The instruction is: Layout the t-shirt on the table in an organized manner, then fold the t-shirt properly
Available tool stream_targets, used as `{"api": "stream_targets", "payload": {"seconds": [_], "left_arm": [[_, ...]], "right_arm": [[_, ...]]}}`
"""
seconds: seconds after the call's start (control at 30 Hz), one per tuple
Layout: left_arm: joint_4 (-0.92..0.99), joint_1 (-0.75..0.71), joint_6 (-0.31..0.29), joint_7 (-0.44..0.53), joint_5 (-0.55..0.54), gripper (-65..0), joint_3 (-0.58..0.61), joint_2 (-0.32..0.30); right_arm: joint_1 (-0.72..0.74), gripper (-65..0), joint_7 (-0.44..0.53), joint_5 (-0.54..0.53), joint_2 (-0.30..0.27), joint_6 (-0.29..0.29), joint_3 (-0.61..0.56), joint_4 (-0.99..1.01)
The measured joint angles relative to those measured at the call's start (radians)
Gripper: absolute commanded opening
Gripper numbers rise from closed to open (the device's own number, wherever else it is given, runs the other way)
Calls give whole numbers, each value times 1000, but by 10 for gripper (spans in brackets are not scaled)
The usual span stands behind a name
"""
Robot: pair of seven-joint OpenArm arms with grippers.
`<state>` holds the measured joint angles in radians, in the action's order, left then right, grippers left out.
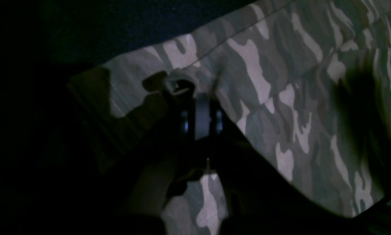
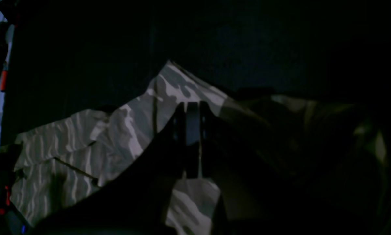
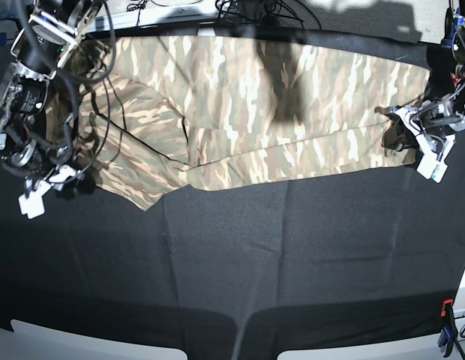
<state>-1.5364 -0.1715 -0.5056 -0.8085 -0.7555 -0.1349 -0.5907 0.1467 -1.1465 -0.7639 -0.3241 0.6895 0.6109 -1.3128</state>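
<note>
- Left gripper (image 1: 200, 112) closed above the t-shirt (image 3: 240, 97) edge
- Right gripper (image 2: 190, 122) clamped on the cloth, sleeve peak just beyond, over the table (image 3: 292, 247)

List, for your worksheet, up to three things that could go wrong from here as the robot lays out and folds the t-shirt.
1. The t-shirt lies at the far edge of the table; a pull could drag it off.
2. The left gripper may pinch only a small bit of hem, which may slip out.
3. The sleeve by the right gripper is folded under; stretching now could set the crease.
</note>
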Motion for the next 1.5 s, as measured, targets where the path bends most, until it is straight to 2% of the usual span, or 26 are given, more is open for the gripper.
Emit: {"api": "stream_targets", "payload": {"seconds": [0.1,0.23,0.37,0.43,0.73,0.83,0.87,1.0,1.1,1.17,1.5], "left_arm": [[0,0,0,0,0,-650,0,0],[0,0,0,0,0,-650,0,0],[0,0,0,0,0,-650,0,0],[0,0,0,0,0,-650,0,0],[0,0,0,0,0,-650,0,0],[0,0,0,0,0,-650,0,0],[0,0,0,0,0,-650,0,0],[0,0,0,0,0,-650,0,0],[0,0,0,0,0,-650,0,0],[0,0,0,0,0,-650,0,0],[0,0,0,0,0,-650,0,0]], "right_arm": [[0,-650,0,3,0,0,0,-6],[0,-650,3,113,-3,0,0,-6],[0,-422,48,206,-18,0,-31,-6],[0,-373,69,239,-26,0,-67,-6],[0,-372,176,512,-31,-2,-299,-6],[0,-372,212,592,-30,-66,-344,-6],[2,-372,212,607,-31,-69,-349,-6],[39,-372,149,608,-31,-107,-350,-6],[87,-372,109,580,-31,-111,-338,-6],[113,-372,111,545,-31,-111,-333,-6],[107,-373,105,571,-42,-111,-333,-5]]}}
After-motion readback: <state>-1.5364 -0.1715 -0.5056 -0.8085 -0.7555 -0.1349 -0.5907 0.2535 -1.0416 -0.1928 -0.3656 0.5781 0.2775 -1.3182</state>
